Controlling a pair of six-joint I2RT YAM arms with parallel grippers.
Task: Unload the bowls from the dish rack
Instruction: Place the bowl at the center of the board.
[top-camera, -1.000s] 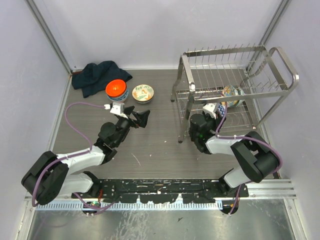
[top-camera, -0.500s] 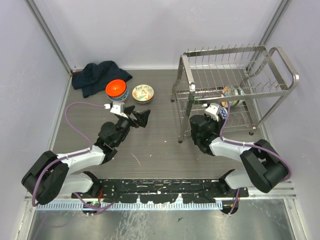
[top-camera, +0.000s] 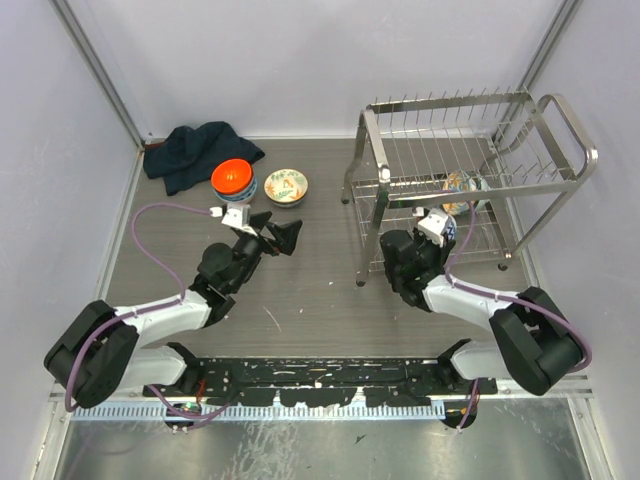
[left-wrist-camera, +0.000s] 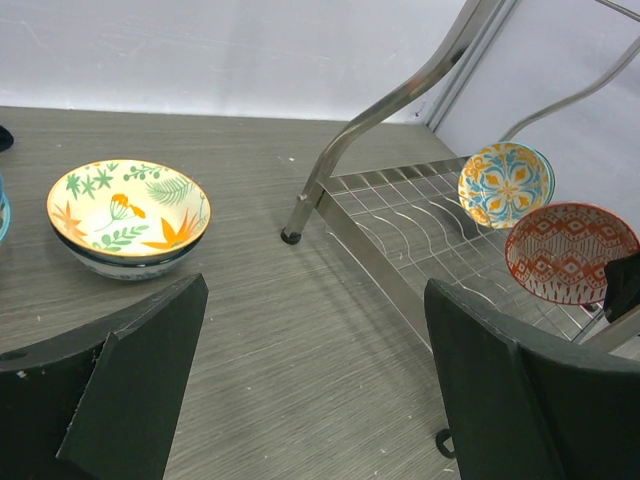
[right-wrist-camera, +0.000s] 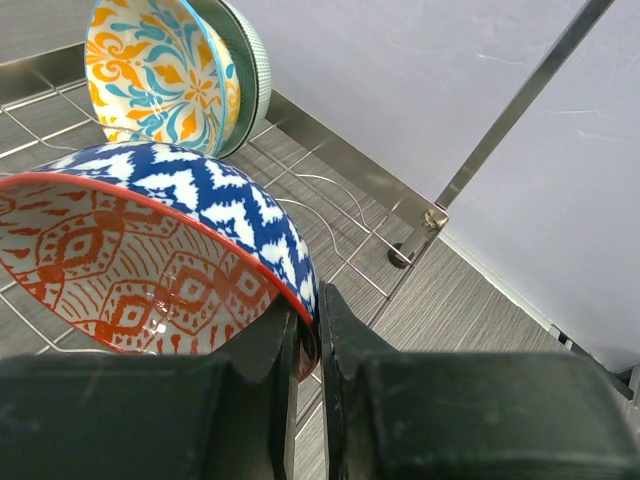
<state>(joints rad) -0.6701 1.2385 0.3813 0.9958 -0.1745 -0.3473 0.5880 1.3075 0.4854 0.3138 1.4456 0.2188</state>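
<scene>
Judged from how things lie, the unloading is somewhere past halfway. On the overhead view's clock face, an orange bowl (top-camera: 232, 177) sits at about 11 o'clock on the table, apparently stacked on a bluish one (only a sliver of its rim shows). Just to its right, close by, stands a leaf-patterned bowl (left-wrist-camera: 128, 215), with a dark cloth (top-camera: 195, 152) bunched behind them toward the far wall. The dish rack (top-camera: 563, 108) fills the 2 o'clock corner, and its pronged top tier looks bare of bowls. The right gripper (right-wrist-camera: 310, 338) reaches into the lower tier from the rack's near side. Its jaws are pinched almost together on the rim of a red-lined bowl with a blue-and-white zigzag outside (right-wrist-camera: 150, 265). That bowl is tipped over the shelf wires, and I cannot tell whether it rests on them or has cleared them. Behind it, at 12 o'clock from the gripper, a yellow-and-blue patterned bowl (right-wrist-camera: 165, 75) stands on edge in the wires. The pale green ribbed surface at its back may be a second bowl or its own outside. The left gripper (top-camera: 278, 236) hovers over the table near the centre, jaws spread wide and holding nothing. What is left, then, is to carry out the gripped bowl and fetch whatever stands behind it.
</scene>
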